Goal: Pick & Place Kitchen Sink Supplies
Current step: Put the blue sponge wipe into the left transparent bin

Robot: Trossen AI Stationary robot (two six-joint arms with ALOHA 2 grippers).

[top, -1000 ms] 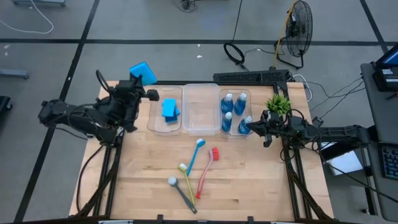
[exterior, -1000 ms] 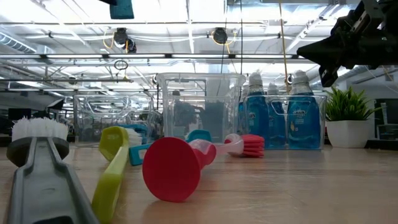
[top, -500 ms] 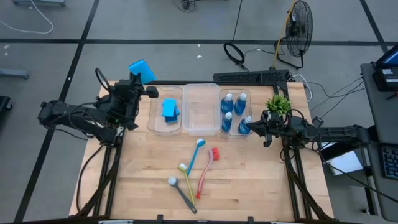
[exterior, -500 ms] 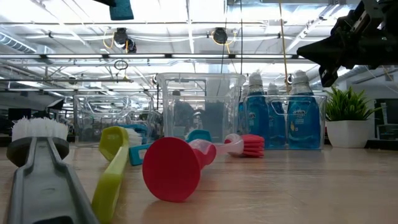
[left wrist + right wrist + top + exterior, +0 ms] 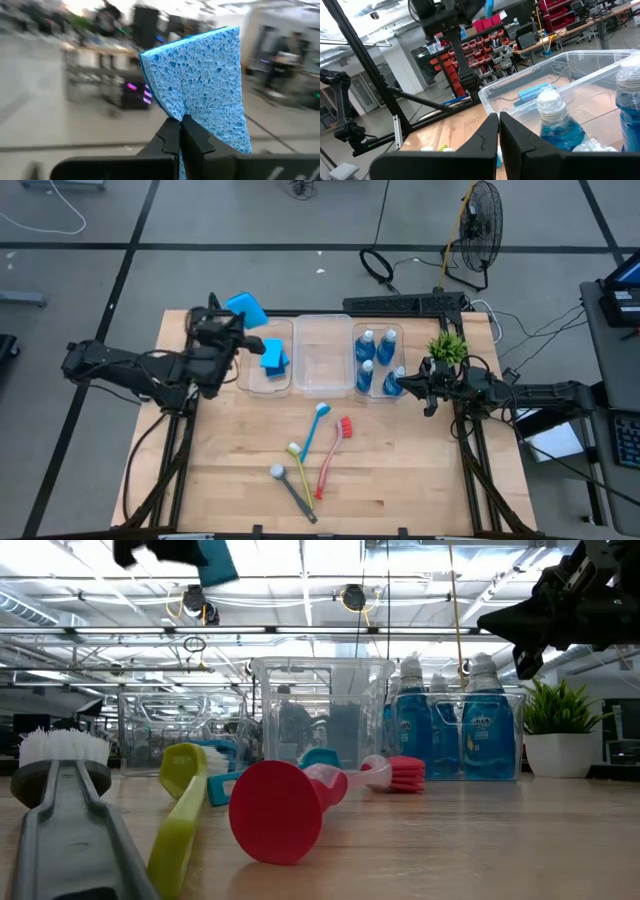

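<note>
Left gripper (image 5: 238, 323) pinched shut on a blue sponge (image 5: 247, 310), carried high just beside the left bin (image 5: 252, 378), presumably to drop in; right gripper (image 5: 404, 383) shut, empty, waits beside the bottles (image 5: 376, 360).

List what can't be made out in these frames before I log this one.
- Number of flat blue sponges stacked in the left clear plastic bin: high view, they overlap.
- Fourth small clear bottle of blue liquid: high view, right gripper partly covers it.
- Left gripper holding a blue sponge: cut by the top edge in the low view.
- Background behind the sponge: left wrist view, blurred.
</note>
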